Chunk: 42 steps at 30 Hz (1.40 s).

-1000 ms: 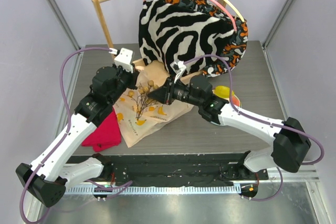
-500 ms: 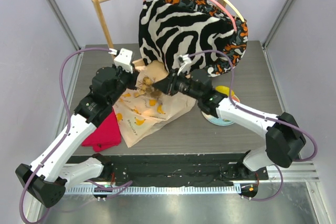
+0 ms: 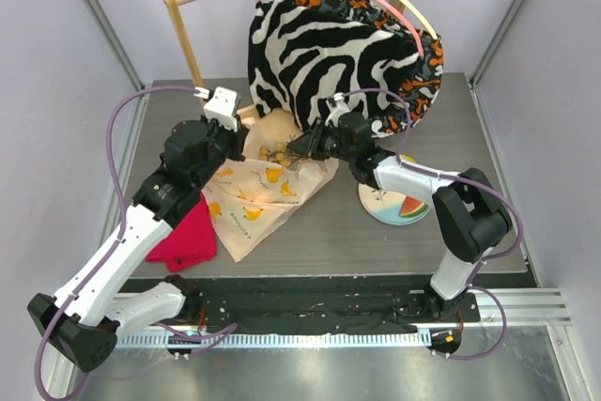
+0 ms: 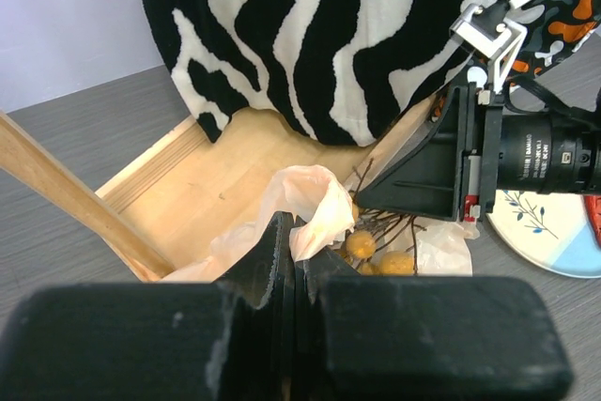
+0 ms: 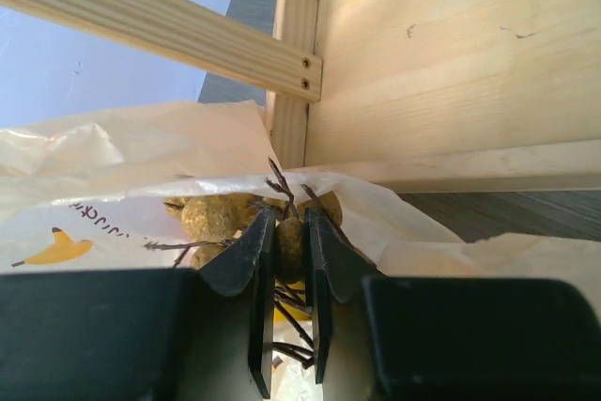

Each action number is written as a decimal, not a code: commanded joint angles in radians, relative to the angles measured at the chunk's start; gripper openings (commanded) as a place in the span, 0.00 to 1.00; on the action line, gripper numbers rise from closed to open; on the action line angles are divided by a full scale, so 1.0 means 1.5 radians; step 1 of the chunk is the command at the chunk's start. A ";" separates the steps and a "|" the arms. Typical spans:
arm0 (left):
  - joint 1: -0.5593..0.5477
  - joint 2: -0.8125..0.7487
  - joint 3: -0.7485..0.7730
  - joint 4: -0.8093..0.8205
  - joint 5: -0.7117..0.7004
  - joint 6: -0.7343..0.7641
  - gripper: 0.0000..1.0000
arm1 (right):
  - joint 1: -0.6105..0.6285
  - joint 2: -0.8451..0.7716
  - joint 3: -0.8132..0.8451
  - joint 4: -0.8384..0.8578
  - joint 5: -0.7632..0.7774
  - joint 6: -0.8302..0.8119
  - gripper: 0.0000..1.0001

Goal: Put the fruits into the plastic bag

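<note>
The plastic bag (image 3: pixel 252 199) with banana prints hangs from my left gripper, its mouth toward the wooden rack. My left gripper (image 3: pixel 242 144) is shut on the bag's upper edge (image 4: pixel 315 202), holding the mouth lifted; its fingertips (image 4: pixel 282 237) pinch the film. My right gripper (image 3: pixel 302 148) is shut on a bunch of small brownish longans (image 5: pixel 214 217) with dark twigs, holding it at the bag's mouth (image 5: pixel 113 171). The longans also show in the left wrist view (image 4: pixel 362 243), just under the right gripper (image 4: pixel 413 190). Other fruit is in view on a plate.
A round white-and-blue plate (image 3: pixel 399 206) with a watermelon slice on it sits right of the bag. A red cloth (image 3: pixel 183 232) lies left of it. A zebra-striped garment (image 3: pixel 329 53) hangs on the wooden rack (image 3: pixel 188 39), whose base (image 5: pixel 441 63) is right behind the bag.
My right gripper has carried the longan bunch down and back at the bag's mouth. The plate is now uncovered. My left gripper has held still.
</note>
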 commanded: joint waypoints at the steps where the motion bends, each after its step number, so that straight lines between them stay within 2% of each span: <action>1: 0.001 -0.009 0.002 0.031 -0.005 -0.002 0.00 | 0.028 -0.006 0.058 0.028 0.007 -0.011 0.01; 7: 0.001 -0.007 0.001 0.029 -0.007 -0.003 0.00 | 0.077 -0.005 0.074 0.038 0.025 -0.013 0.01; 11: 0.000 -0.003 0.003 0.029 0.003 -0.006 0.00 | 0.125 0.024 0.132 0.028 0.047 -0.026 0.01; 20: 0.000 -0.003 0.004 0.027 -0.006 -0.002 0.00 | 0.184 0.122 0.252 0.026 0.020 -0.027 0.01; 28: 0.001 -0.010 0.002 0.030 -0.012 0.000 0.00 | 0.210 0.192 0.231 -0.006 0.040 -0.035 0.01; 36: 0.000 -0.015 0.000 0.033 -0.016 0.000 0.00 | 0.216 0.182 0.179 -0.071 0.116 -0.040 0.01; 37: 0.001 -0.015 -0.002 0.034 -0.016 0.001 0.00 | 0.216 0.165 0.171 -0.074 0.118 -0.058 0.03; 40: 0.001 -0.016 -0.001 0.034 -0.017 0.001 0.00 | 0.216 0.108 0.152 -0.074 0.132 -0.089 0.21; 41: 0.001 -0.016 -0.001 0.034 -0.016 0.001 0.00 | 0.215 0.092 0.147 -0.078 0.137 -0.108 0.34; 42: 0.001 -0.016 -0.001 0.034 -0.014 0.001 0.00 | 0.212 0.078 0.143 -0.078 0.141 -0.119 0.40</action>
